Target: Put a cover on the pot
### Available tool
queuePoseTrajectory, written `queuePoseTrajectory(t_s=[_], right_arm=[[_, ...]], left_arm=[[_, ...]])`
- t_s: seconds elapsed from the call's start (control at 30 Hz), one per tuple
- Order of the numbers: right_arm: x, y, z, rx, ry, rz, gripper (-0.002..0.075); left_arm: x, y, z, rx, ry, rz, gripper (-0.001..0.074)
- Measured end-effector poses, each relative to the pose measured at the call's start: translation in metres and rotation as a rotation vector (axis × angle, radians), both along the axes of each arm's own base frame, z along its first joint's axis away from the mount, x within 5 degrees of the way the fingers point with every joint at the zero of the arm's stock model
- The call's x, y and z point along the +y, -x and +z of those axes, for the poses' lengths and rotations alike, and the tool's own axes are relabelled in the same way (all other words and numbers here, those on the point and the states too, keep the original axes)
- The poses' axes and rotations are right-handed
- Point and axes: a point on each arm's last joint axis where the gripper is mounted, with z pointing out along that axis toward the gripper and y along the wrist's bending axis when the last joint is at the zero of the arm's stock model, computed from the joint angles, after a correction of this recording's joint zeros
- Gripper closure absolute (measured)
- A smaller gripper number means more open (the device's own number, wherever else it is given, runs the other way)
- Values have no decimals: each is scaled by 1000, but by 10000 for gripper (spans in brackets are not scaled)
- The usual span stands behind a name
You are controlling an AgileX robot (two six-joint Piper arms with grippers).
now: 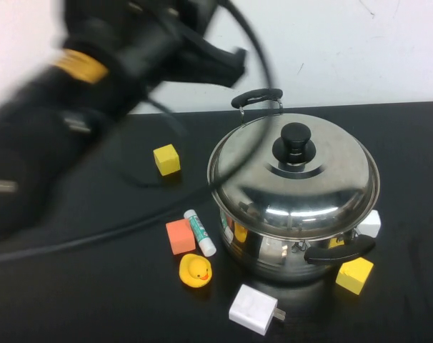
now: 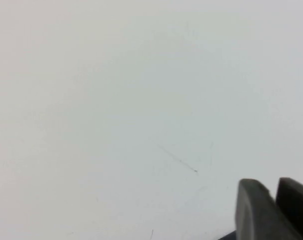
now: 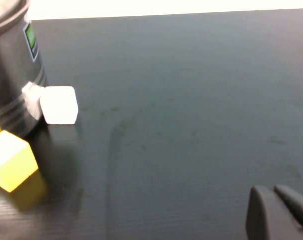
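The pot (image 1: 291, 246) sits on the counter (image 1: 95, 300), a bit toward 3 o'clock from the middle of the high view. It is big, shiny steel, so it is likely heavy, hard and slippery. The lid (image 1: 295, 179) already rests on top of it, so the covering looks done. The best place to hold the lid is its black knob (image 1: 294, 143), which sticks up in the middle. The pot is best held by its two black handles, one at 12 o'clock (image 1: 257, 96) and one at 5 o'clock (image 1: 339, 249). The left end effector (image 1: 220, 61) is lifted high at about 11 o'clock from the pot, holding nothing, with its fingers (image 2: 259, 210) looking close together. The right end effector (image 3: 279, 212) hangs well above bare counter, well apart from the pot, with its fingers nearly touching and nothing in them. The counter is black and flat. Small things lie close around the pot: yellow blocks (image 1: 166, 158), an orange block (image 1: 180, 236), a glue stick (image 1: 199, 232), a yellow duck (image 1: 195, 271), a white charger (image 1: 253, 309) and a white block (image 3: 60, 105). A pale wall (image 1: 345, 43) stands behind.
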Motion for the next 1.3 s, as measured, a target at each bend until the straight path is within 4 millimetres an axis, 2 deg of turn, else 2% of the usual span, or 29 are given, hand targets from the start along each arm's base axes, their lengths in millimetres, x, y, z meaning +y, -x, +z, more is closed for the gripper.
queuePoseTrajectory(t_s=[0.07,0.17,0.27,0.37,0.53,0.6,0.77,0.93,1.3], right_arm=[[0,0,0,0,0,0,728],[0,0,0,0,0,0,728],[0,0,0,0,0,0,728],[0,0,0,0,0,0,728],[0,0,0,0,0,0,728],[0,0,0,0,0,0,728],[0,0,0,0,0,0,728],[0,0,0,0,0,0,728],[0,0,0,0,0,0,728]], left_arm=[[11,16,12,8,-4,-12,695],[29,39,27,-1,23,-24,723],[46,55,26,-2,51,13,731],[66,65,7,49,90,114,734],[97,83,-42,227,129,257,735],[106,91,-63,270,97,290,735],[121,109,-95,299,57,299,735],[128,122,-110,296,67,272,735],[129,125,-112,293,78,259,735]])
